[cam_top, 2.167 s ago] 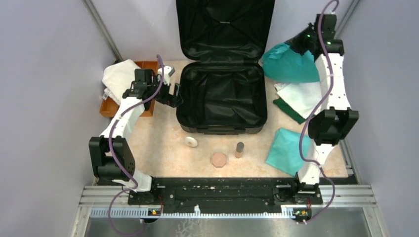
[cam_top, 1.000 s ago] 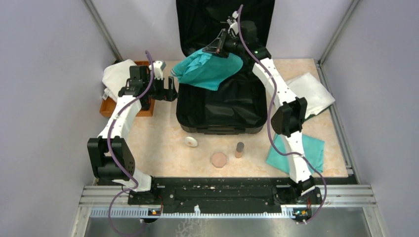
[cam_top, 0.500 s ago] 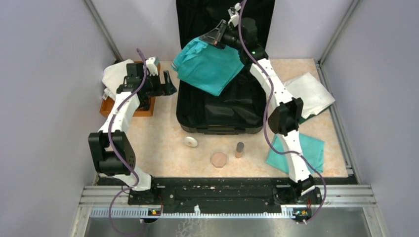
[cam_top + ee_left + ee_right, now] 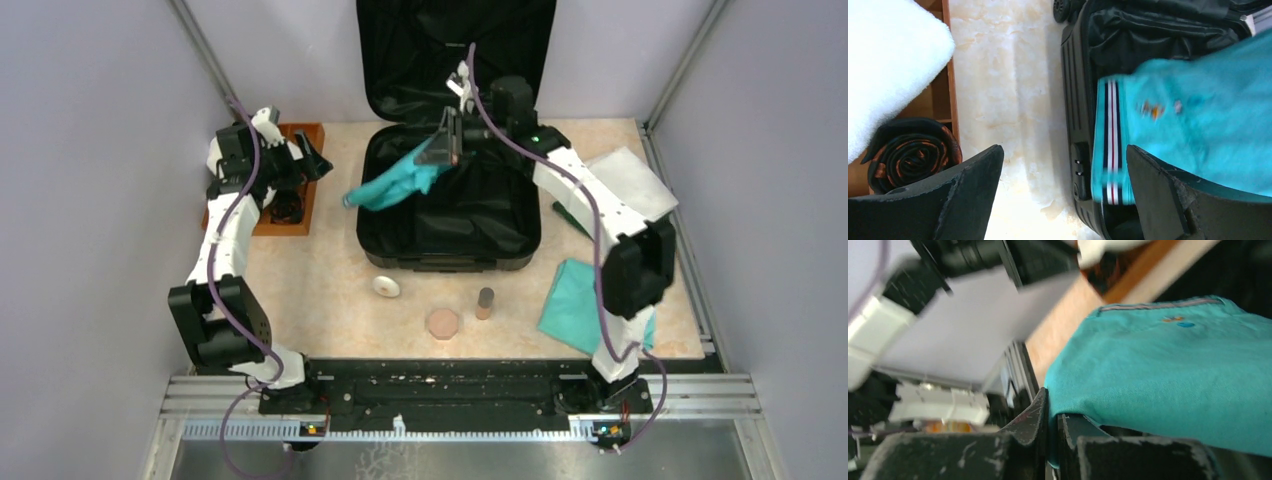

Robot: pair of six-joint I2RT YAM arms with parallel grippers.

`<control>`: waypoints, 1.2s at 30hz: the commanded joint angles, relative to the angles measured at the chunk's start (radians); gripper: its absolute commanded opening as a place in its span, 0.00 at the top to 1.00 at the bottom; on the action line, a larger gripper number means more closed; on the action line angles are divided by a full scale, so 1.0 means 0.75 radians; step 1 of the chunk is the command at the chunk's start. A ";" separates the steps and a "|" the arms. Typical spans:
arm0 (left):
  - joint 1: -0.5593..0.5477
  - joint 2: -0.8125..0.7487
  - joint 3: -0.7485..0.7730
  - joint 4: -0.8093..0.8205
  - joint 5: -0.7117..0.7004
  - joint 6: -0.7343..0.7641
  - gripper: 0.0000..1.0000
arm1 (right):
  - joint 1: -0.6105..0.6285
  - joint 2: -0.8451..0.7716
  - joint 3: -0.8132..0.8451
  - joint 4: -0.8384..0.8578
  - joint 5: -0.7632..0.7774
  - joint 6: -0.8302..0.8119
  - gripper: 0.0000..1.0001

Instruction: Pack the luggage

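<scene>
The luggage is seen in the upper centre of the top view. It is laid open on the table, with its lid stood up against the back wall. A teal garment is held by the right gripper above the left half of the open base. In the right wrist view the fingers are seen pinched tight on the cloth's edge, with the rest draped away. One end of the garment trails out past the left rim of the luggage, as is shown at the right of the left wrist view. Whether it touches the rim cannot be told. The left gripper is spread wide and nothing is held in it. It is placed over the wooden tray at the upper left, where a white towel and a rolled dark cloth are kept.

The step in hand is judged to be the laying of the garment into the luggage. For the next move, the cloth would need to be carried toward the centre and lowered, so that the trailing end is brought inside the rim before the fingers are parted. A second teal cloth and a white cloth are seen at the right of the frame, not yet packed.
</scene>
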 commanded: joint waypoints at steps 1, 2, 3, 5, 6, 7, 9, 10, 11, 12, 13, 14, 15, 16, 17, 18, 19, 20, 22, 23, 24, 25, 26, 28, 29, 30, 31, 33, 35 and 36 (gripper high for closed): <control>-0.009 -0.146 -0.082 0.133 0.013 0.042 0.02 | 0.017 -0.338 -0.469 -0.292 0.147 -0.336 1.00; -0.010 -0.154 -0.092 0.139 0.028 0.060 0.02 | 0.014 -0.388 -0.585 -0.299 0.226 -0.322 1.00; -0.011 -0.159 -0.097 0.142 0.051 0.078 0.02 | 0.008 -0.439 -0.701 -0.299 0.306 -0.301 1.00; -0.019 -0.160 -0.099 0.139 0.101 0.105 0.02 | -0.015 -0.521 -0.872 -0.296 0.442 -0.244 1.00; -0.035 -0.156 -0.096 0.134 0.126 0.120 0.02 | -0.029 -0.555 -0.931 -0.304 0.496 -0.224 0.96; -0.054 -0.149 -0.092 0.126 0.134 0.136 0.02 | -0.040 -0.585 -0.969 -0.316 0.544 -0.214 0.72; -0.115 -0.133 -0.079 0.115 0.131 0.176 0.02 | -0.066 -0.624 -0.986 -0.366 0.612 -0.217 0.45; -0.151 -0.124 -0.070 0.107 0.120 0.195 0.02 | -0.083 -0.632 -0.964 -0.413 0.635 -0.224 0.38; -0.189 -0.112 -0.062 0.105 0.110 0.211 0.02 | -0.104 -0.642 -0.931 -0.472 0.652 -0.228 0.29; -0.224 -0.098 -0.053 0.104 0.100 0.227 0.02 | -0.126 -0.646 -0.896 -0.509 0.672 -0.228 0.22; -0.269 -0.080 -0.043 0.104 0.090 0.241 0.02 | -0.149 -0.652 -0.855 -0.544 0.695 -0.222 0.17; -0.307 -0.055 -0.025 0.105 0.086 0.254 0.02 | -0.176 -0.656 -0.817 -0.573 0.725 -0.213 0.12; -0.336 -0.027 0.006 0.103 0.086 0.266 0.02 | -0.200 -0.657 -0.783 -0.592 0.753 -0.198 0.08; -0.363 0.009 0.037 0.097 0.081 0.276 0.02 | -0.223 -0.653 -0.756 -0.603 0.790 -0.180 0.04; -0.386 0.049 0.075 0.086 0.079 0.276 0.02 | -0.238 -0.646 -0.737 -0.606 0.826 -0.163 0.02; -0.408 0.098 0.115 0.072 0.077 0.276 0.02 | -0.245 -0.629 -0.717 -0.609 0.873 -0.150 0.01; -0.428 0.148 0.160 0.057 0.070 0.304 0.02 | -0.249 -0.601 -0.697 -0.613 0.919 -0.134 0.01; -0.448 0.196 0.201 0.040 0.066 0.318 0.02 | -0.249 -0.575 -0.684 -0.605 0.942 -0.122 0.01; -0.480 0.283 0.262 0.026 0.067 0.327 0.02 | -0.247 -0.507 -0.668 -0.581 0.965 -0.083 0.01; -0.497 0.319 0.283 0.025 0.065 0.335 0.02 | -0.247 -0.471 -0.655 -0.579 0.969 -0.068 0.01; -0.512 0.351 0.300 0.028 0.060 0.342 0.02 | -0.245 -0.442 -0.650 -0.574 0.979 -0.046 0.01; -0.524 0.382 0.312 0.030 0.051 0.348 0.02 | -0.240 -0.422 -0.659 -0.558 0.994 -0.025 0.01; -0.535 0.411 0.322 0.035 0.046 0.354 0.02 | -0.232 -0.403 -0.672 -0.538 1.014 -0.004 0.01; -0.550 0.467 0.343 0.045 0.034 0.365 0.02 | -0.200 -0.361 -0.675 -0.520 1.066 0.026 0.01; -0.558 0.502 0.357 0.047 0.039 0.376 0.02 | -0.184 -0.336 -0.671 -0.521 1.095 0.040 0.01; -0.564 0.527 0.369 0.053 0.043 0.388 0.02 | -0.166 -0.313 -0.666 -0.521 1.139 0.058 0.01; -0.572 0.551 0.380 0.065 0.043 0.394 0.02 | -0.154 -0.289 -0.668 -0.516 1.175 0.078 0.01; -0.588 0.612 0.424 0.065 0.040 0.401 0.02 | -0.146 -0.240 -0.677 -0.485 1.196 0.133 0.01; -0.605 0.686 0.505 0.032 0.048 0.411 0.02 | -0.139 -0.197 -0.684 -0.444 1.193 0.180 0.01; -0.613 0.725 0.543 0.018 0.059 0.411 0.02 | -0.134 -0.173 -0.679 -0.429 1.188 0.195 0.01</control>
